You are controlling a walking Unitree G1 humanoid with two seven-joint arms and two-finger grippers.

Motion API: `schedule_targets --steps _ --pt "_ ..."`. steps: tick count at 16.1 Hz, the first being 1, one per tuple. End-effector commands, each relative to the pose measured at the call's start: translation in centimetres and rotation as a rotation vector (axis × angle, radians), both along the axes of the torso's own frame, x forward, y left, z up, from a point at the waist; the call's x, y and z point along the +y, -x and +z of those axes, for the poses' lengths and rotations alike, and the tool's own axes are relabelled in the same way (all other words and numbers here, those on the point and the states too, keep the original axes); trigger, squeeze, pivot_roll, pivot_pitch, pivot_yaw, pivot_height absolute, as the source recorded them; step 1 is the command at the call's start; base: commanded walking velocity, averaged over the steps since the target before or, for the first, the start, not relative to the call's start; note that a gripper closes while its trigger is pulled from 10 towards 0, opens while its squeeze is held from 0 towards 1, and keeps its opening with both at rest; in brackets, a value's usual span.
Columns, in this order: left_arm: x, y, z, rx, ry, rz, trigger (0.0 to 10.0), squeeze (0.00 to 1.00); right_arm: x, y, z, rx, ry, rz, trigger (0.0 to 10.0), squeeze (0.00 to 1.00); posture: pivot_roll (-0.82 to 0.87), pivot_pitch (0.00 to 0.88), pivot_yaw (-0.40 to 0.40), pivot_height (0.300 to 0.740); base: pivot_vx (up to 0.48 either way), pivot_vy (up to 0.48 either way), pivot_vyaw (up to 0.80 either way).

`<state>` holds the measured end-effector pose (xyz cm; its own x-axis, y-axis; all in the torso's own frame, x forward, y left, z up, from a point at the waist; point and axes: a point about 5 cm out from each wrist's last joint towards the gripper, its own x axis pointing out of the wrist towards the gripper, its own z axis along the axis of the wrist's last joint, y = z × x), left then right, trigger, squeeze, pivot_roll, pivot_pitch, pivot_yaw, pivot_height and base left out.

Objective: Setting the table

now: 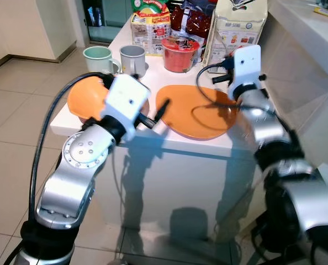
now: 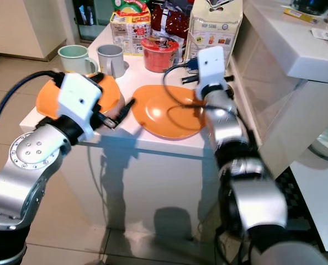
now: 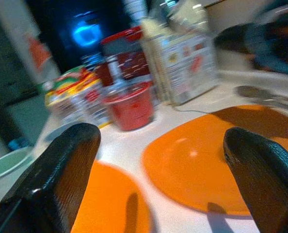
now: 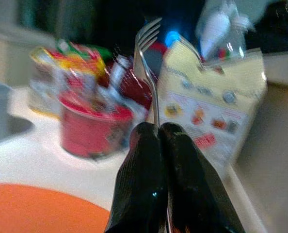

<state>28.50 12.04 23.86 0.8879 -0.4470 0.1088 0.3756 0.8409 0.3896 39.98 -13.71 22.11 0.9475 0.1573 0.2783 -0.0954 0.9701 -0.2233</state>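
Fork (image 4: 151, 73) handle hidden between fingers (image 4: 144, 189)

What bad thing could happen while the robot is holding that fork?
The right gripper pinches the fork only at its thin handle, so it might twist or slip out. The red cup and the tall bag stand close behind the orange plate, so a swing of the arm could knock them. The left gripper hangs open over the other orange plate, which juts past the table edge and could be nudged off.
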Motion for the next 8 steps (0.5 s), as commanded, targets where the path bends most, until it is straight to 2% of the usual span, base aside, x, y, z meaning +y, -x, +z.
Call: schedule_targets --steps 1,2,3,4,5,7,8 --pt "0.6 -0.4 0.1 -0.02 0.016 0.06 10.0 0.0 0.5 0.8 1.4 -0.098 -0.043 0.053 0.0 0.0 0.07 0.0 -0.028 0.74 0.0 0.0 0.0" --pt "1.2 -0.8 0.1 -0.023 0.06 0.123 10.0 0.0 0.9 2.8 2.6 -0.174 -0.187 0.154 0.0 0.0 0.04 0.0 -0.02 0.74 0.0 0.0 0.0" --pt "1.2 -0.9 0.0 -0.022 0.074 0.134 10.0 0.0 0.9 3.7 3.0 -0.182 -0.287 0.209 0.0 0.0 0.04 0.0 -0.015 0.74 0.0 0.0 0.0" --pt "0.9 -0.9 -0.2 -0.022 0.078 0.131 10.0 0.0 0.7 4.5 3.0 -0.153 -0.466 0.27 0.0 0.0 0.03 0.0 -0.015 0.74 0.0 0.0 0.0" --pt "0.8 -0.9 -0.2 -0.023 0.091 0.136 10.0 0.0 0.4 4.8 2.5 -0.099 -0.598 0.329 0.0 0.0 0.03 0.0 -0.017 0.74 0.0 0.0 0.0" --pt "0.8 -1.0 -0.2 -0.031 0.103 0.152 10.0 0.0 0.5 5.6 1.7 -0.021 -0.736 0.456 0.0 0.0 0.04 0.0 -0.027 0.74 0.0 0.0 0.0" --pt "0.9 -1.1 -0.2 -0.034 0.105 0.157 10.0 0.0 0.5 6.1 1.5 0.0 -0.766 0.501 0.0 0.0 0.05 0.0 -0.032 0.74 0.0 0.0 0.0"
